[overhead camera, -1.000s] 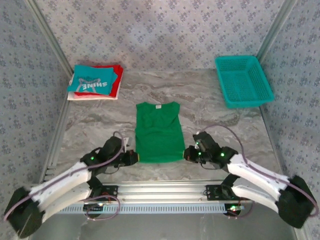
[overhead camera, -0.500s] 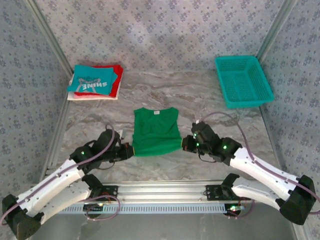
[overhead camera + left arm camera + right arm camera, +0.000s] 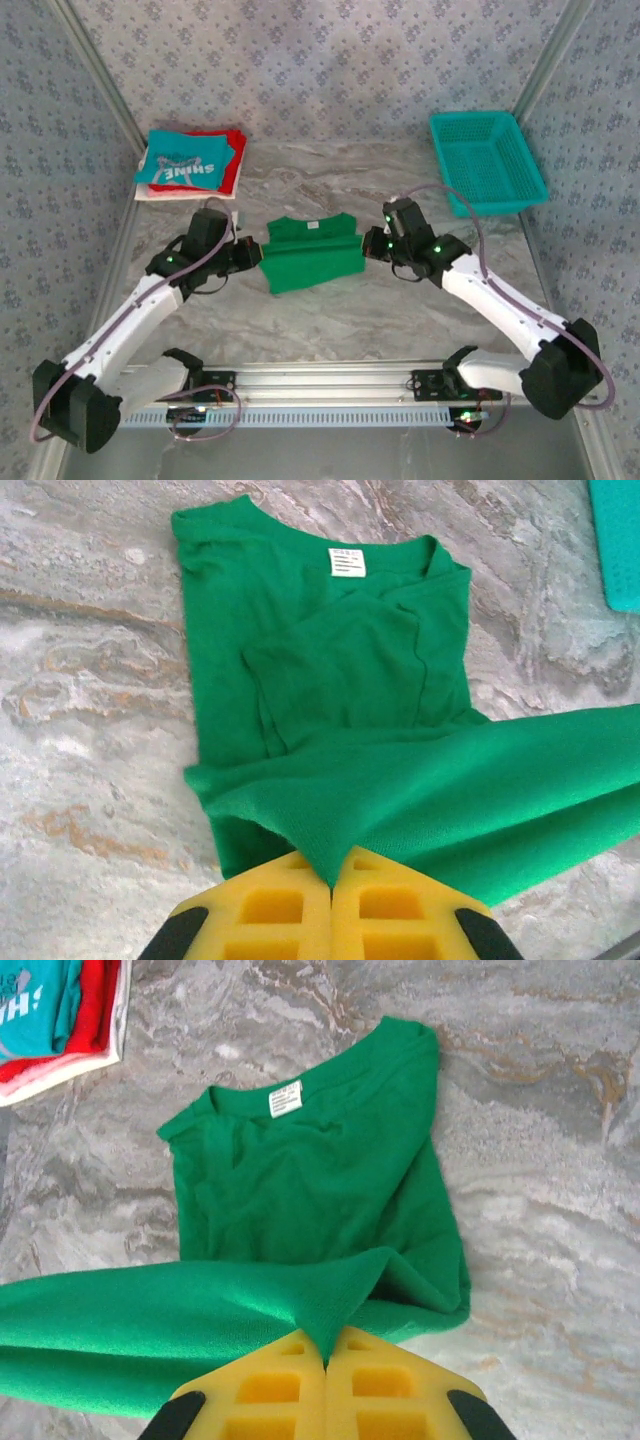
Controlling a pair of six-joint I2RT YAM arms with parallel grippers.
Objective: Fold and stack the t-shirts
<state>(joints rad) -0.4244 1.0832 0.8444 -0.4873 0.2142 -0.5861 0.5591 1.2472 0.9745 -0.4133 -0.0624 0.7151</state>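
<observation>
Starting at the table's [image 3: 330, 320] far-left corner, you've got the stack of folded t-shirts [image 3: 190, 168], teal print on top, red and white edges under it. Your left gripper [image 3: 256, 256] is clamped on the green t-shirt [image 3: 310, 258], pads pinched w/ its left hem corner between them. Shirt lies mid-table, collar label up, bottom half lifted and doubled toward the collar. Your right gripper [image 3: 364, 245] pinches the other hem corner the same way. Teal basket [image 3: 487, 160] sits at the far-right corner, well apart.
</observation>
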